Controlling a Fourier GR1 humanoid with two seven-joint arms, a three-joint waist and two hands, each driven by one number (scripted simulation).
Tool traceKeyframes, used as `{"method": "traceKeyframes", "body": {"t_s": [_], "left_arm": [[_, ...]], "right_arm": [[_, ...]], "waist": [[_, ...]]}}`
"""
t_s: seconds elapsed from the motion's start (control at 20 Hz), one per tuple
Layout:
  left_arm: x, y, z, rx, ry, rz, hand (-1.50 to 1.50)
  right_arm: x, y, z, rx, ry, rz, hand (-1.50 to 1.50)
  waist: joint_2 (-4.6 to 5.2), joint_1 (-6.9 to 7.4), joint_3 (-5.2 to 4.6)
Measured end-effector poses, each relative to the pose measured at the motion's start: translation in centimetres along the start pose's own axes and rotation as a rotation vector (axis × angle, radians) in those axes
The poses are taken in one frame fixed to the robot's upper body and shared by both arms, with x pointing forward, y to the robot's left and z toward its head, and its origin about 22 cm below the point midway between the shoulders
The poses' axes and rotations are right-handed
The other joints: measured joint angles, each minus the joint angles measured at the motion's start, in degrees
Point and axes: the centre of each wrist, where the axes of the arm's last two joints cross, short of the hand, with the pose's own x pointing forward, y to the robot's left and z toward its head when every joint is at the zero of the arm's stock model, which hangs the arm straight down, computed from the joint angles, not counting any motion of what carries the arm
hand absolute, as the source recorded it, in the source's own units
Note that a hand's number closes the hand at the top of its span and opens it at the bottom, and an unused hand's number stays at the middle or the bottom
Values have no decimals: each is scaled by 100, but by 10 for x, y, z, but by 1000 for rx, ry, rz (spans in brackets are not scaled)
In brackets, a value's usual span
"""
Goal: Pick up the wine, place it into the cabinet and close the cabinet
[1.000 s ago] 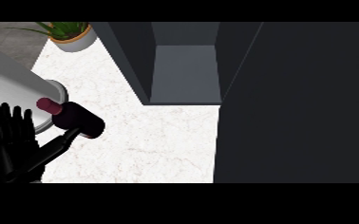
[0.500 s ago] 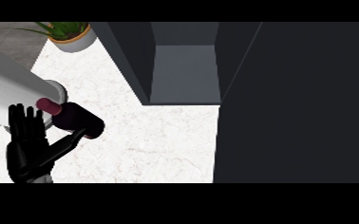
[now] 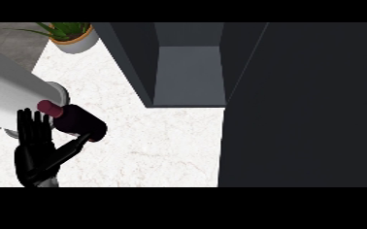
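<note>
- Left hand: at the near left corner of the view. Its fingers are straight and point to the far side. The thumb is spread to the right and reaches the near end of the wine bottle. Nothing is gripped.
- Right hand: not visible.
- Wine bottle: dark body and maroon cap, on the white counter. It is just right of the left hand's fingers and well left of the cabinet opening. The cap points far-left. Upright or lying cannot be determined.
- Cabinet: open, with a grey interior, at the far centre. Its dark door fills the right side.
- Pale cylinder: at the left edge, just beyond the bottle's cap. Identity unclear.
- Potted plant: far left corner.
</note>
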Motion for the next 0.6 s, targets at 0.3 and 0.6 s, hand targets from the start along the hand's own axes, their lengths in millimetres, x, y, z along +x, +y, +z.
{"method": "traceKeyframes", "body": {"t_s": [0.3,0.6], "left_arm": [[-17,-5,-5,-5,8,-7,-150],[-31,-1,-3,-8,25,-5,-150]], "right_arm": [[0,-1,1,3,-3,12,-150],[0,3,-1,15,3,0,-150]], "waist": [[3,-6,0],[2,-4,-1]]}}
